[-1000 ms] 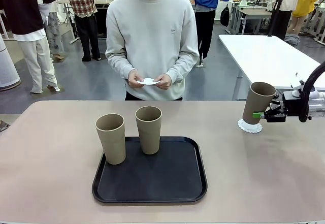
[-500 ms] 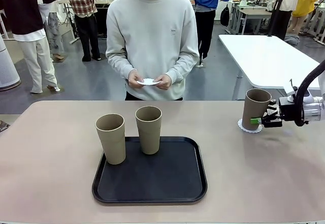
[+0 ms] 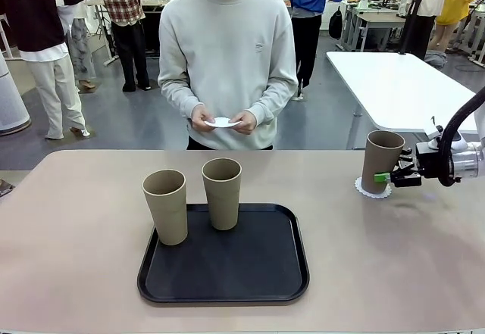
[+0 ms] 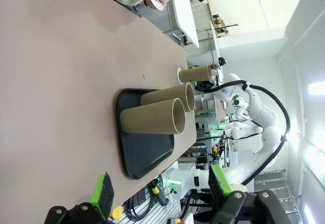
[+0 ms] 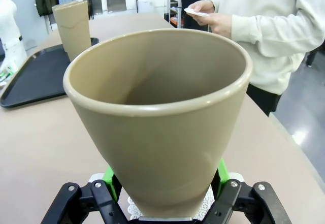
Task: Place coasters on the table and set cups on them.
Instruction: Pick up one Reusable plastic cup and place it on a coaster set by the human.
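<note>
At the table's (image 3: 76,228) right side, a tan cup (image 3: 381,160) stands upright on a white lacy coaster (image 3: 373,190). My right gripper (image 3: 386,176) is shut on its lower part. The right wrist view shows that cup (image 5: 162,117) up close between the green pads (image 5: 108,176), with the coaster's edge (image 5: 208,203) under it. Two more cups (image 3: 166,205) (image 3: 222,192) stand on the black tray (image 3: 223,266). The person at the far side holds another coaster (image 3: 222,122) in both hands. My left gripper (image 4: 160,188) is open and holds nothing, well short of the tray (image 4: 147,148).
A white table (image 3: 402,84) stands behind the right side. In the right wrist view the tray (image 5: 35,76) lies to the left with a cup (image 5: 73,26) on it. Bare tabletop stretches left of the tray and along the front edge.
The cup in my right gripper went from tilted above the coaster to upright on it. The gripper dropped slightly with it. The person and the left arm stayed still.
</note>
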Available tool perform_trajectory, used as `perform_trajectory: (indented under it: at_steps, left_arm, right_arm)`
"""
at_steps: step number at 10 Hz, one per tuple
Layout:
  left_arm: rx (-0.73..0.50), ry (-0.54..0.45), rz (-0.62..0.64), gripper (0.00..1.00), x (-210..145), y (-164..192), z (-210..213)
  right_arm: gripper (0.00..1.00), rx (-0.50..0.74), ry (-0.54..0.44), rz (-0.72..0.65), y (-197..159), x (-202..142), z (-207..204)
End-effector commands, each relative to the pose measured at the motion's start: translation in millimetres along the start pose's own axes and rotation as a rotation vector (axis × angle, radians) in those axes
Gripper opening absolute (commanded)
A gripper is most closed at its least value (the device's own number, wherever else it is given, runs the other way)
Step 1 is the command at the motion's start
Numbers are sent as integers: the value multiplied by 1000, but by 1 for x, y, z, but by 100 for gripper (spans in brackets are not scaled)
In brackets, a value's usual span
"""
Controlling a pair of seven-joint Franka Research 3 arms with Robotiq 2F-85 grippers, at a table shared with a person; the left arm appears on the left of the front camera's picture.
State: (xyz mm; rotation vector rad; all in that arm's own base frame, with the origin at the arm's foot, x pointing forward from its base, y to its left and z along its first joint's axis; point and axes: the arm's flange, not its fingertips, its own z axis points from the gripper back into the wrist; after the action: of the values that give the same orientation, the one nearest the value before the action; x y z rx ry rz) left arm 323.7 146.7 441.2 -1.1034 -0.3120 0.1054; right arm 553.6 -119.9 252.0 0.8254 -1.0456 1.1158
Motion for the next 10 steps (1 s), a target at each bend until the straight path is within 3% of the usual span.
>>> perform_trajectory:
  at_steps: [1,7,9,10]
  left_arm:
    - [-8,-3,-12,100,-1,1,1]
    - [-8,-3,-12,100,-1,1,1]
    - [-8,-3,-12,100,-1,1,1]
    - [-8,-3,-12,100,-1,1,1]
  right_arm:
    - [82,28,-21,-55,-10,-2,1]
    - [82,38,-38,-41,-11,-4,1]
    - [100,38,-26,-29,-10,-4,1]
    - [100,37,-18,-27,-10,-4,1]
